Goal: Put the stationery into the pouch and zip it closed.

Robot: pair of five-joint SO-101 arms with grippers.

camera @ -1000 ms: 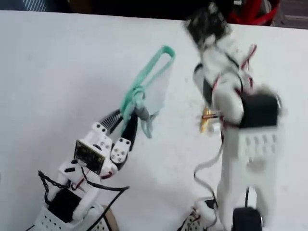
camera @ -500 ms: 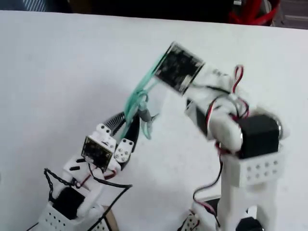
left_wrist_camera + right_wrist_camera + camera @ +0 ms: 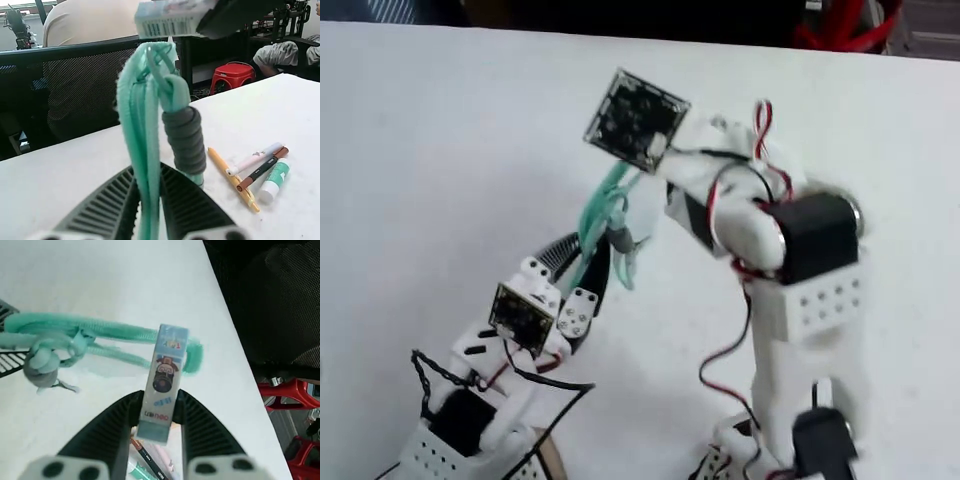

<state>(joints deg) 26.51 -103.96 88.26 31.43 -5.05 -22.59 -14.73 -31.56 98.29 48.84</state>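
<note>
Teal-rimmed and see-through, the soft fabric pouch [image 3: 144,125] stands upright off the table. The left gripper [image 3: 147,172] has its fingers closed on the pouch's lower edge. A grey cord pull [image 3: 185,135] hangs beside the pouch's zipper. Just above the pouch's top end, the right gripper [image 3: 159,397] clamps a small printed blue-and-white rectangular block [image 3: 163,372] between its fingers.

We judge the step in hand to be dropping this block in. The mouth looks narrow, so we would line the block's long side up with the gap between the zipper rims. We would then lower its end inside before letting go, while the left arm holds the pouch steady.

We count one pouch and one block. Four pieces lie on the table beyond the pouch: a yellow pencil [image 3: 232,177], a pink-and-white pen [image 3: 252,159], a brown pen [image 3: 262,170] and a green-and-white tube [image 3: 274,180].
</note>
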